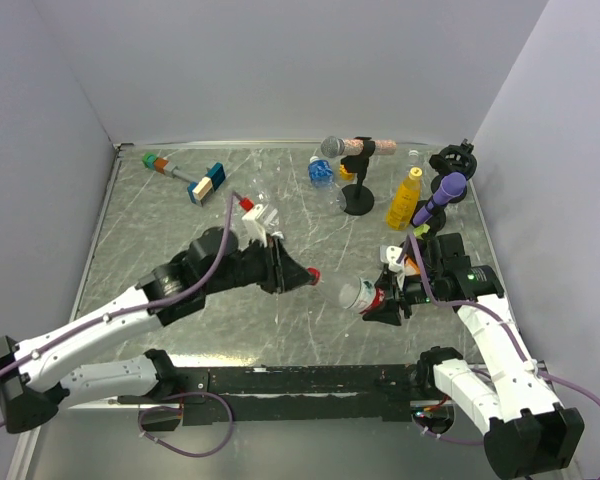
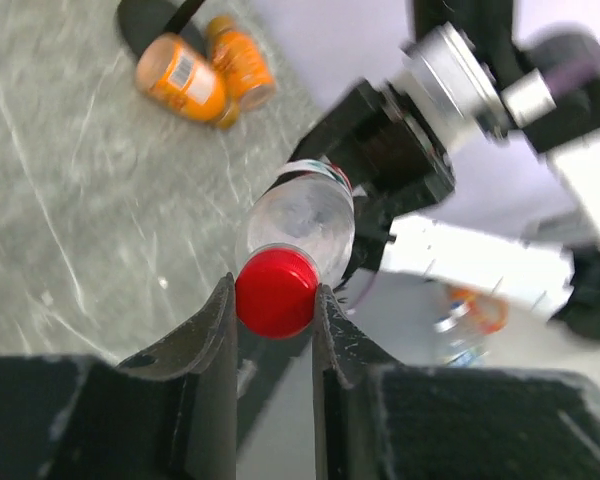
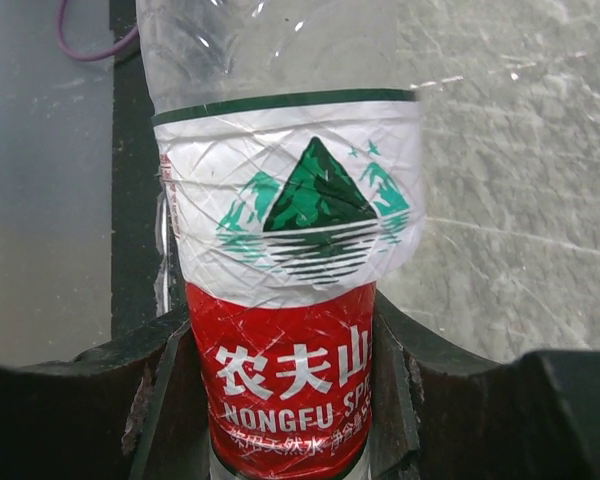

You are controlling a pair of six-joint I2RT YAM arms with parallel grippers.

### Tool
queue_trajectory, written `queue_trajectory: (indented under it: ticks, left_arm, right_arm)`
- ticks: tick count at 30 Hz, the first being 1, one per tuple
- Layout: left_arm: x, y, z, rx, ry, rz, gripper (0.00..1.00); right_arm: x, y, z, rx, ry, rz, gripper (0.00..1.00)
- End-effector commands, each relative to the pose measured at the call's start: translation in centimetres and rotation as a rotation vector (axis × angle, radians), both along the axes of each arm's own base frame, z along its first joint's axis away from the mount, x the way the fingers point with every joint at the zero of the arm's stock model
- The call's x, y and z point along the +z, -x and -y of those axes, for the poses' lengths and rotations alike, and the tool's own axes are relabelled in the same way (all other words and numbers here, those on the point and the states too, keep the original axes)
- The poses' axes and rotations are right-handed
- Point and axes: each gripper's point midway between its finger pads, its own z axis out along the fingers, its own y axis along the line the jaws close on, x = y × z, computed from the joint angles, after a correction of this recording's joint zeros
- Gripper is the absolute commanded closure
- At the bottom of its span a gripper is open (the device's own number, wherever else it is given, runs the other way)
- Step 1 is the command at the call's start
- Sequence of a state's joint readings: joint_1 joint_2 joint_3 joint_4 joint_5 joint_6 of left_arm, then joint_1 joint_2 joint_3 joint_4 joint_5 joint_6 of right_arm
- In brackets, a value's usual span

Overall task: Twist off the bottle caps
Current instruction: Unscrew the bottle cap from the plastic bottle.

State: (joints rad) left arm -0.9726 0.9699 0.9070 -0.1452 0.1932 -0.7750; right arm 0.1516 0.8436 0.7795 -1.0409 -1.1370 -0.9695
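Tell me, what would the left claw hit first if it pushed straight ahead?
The left gripper is shut on the red cap; going straight on, it would likely press into the clear bottle behind it, which the right gripper holds.

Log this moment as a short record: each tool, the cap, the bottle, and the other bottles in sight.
left tool: shut on red cap
right tool: shut on clear bottle
red cap: on the clear bottle's neck, not yet off
clear bottle: spans between the two tools
other bottles: yellow bottle lying on the table, at the right; orange bottles, two, lying on the table
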Motion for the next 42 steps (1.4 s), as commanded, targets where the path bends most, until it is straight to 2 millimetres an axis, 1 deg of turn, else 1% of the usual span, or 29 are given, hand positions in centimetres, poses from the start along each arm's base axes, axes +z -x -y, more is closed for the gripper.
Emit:
queue_trajectory:
  ticks: [1,3,6,10,12,18,19,20,21,22,23,24,25,26,31,35,37,38,39,42]
  left_arm:
    - [0.4,-0.9,1.1,0.126,-0.017,-0.318,0.99]
    - [0.6,-1.0,1.6,0.138,-0.018,-0.314,0.99]
    - [0.8,-1.6,1.2,0.175,-0.03,-0.296,0.99]
    - [1.2,-1.8,0.6,0.198,-0.022,-0.27,0.99]
    - [1.5,-1.6,0.4,0.183,-0.013,-0.24,0.99]
    - [1.3,-1.3,-0.2,0.166,0.0,-0.187,0.99]
    - [1.3,-1.2,-0.2,0.158,0.0,-0.175,0.97]
    - [1.7,-1.1,-0.2,0.141,0.013,-0.147,0.92]
    - [2.0,-0.7,-0.1,0.107,0.023,-0.115,0.8]
    - [2.9,-0.1,-0.1,0.06,0.051,-0.069,0.65]
    - [3.0,0.2,-0.1,0.037,0.058,-0.037,0.41]
    - [3.4,0.6,-0.4,0.019,0.066,0.002,0.19]
    - [3.7,0.8,-0.8,0.003,0.069,0.049,0.07]
    - [3.8,1.1,-1.1,-0.013,0.062,0.094,0.03]
    - [4.0,3.4,-3.8,-0.146,0.008,0.426,0.03]
    - [3.7,5.3,-5.5,-0.264,-0.01,0.71,0.04]
    - [2.9,6.0,-5.9,-0.311,-0.004,0.851,0.03]
    - [2.6,6.1,-6.0,-0.332,-0.011,0.96,0.03]
    - [2.5,6.2,-6.0,-0.339,-0.005,1.025,0.03]
    - [2.2,5.5,-5.7,-0.332,-0.031,1.123,0.03]
  right_arm:
    - [0.7,-0.4,-0.5,0.037,-0.038,0.065,0.68]
    - [0.6,-0.5,-0.4,0.032,-0.034,0.069,0.68]
    - [0.6,-0.5,-0.4,0.029,-0.031,0.072,0.68]
    - [0.5,-0.5,-0.4,0.03,-0.031,0.062,0.68]
    - [0.4,-0.6,-0.4,0.031,-0.029,0.056,0.68]
    - [0.2,-0.6,-0.4,0.032,-0.027,0.047,0.68]
    - [0.2,-0.6,-0.4,0.03,-0.028,0.047,0.68]
    - [0.2,-0.7,-0.4,0.029,-0.026,0.047,0.68]
    - [0.2,-0.6,-0.4,0.032,-0.026,0.047,0.68]
    - [0.2,-0.6,-0.4,0.031,-0.026,0.047,0.68]
    - [0.2,-0.7,-0.4,0.03,-0.026,0.047,0.68]
    - [0.2,-0.7,-0.4,0.031,-0.026,0.047,0.68]
    - [0.1,-0.7,-0.4,0.032,-0.025,0.044,0.68]
    - [0.2,-0.7,-0.4,0.032,-0.025,0.045,0.68]
    - [0.3,-0.5,-0.4,0.037,-0.03,0.054,0.68]
    - [0.4,-0.2,-0.5,0.055,-0.04,0.064,0.67]
    - [0.4,-0.1,-0.5,0.063,-0.042,0.069,0.67]
    - [0.3,0.1,-0.5,0.067,-0.042,0.069,0.67]
    - [0.3,0.2,-0.6,0.075,-0.047,0.081,0.67]
    - [0.3,0.4,-0.6,0.088,-0.056,0.097,0.66]
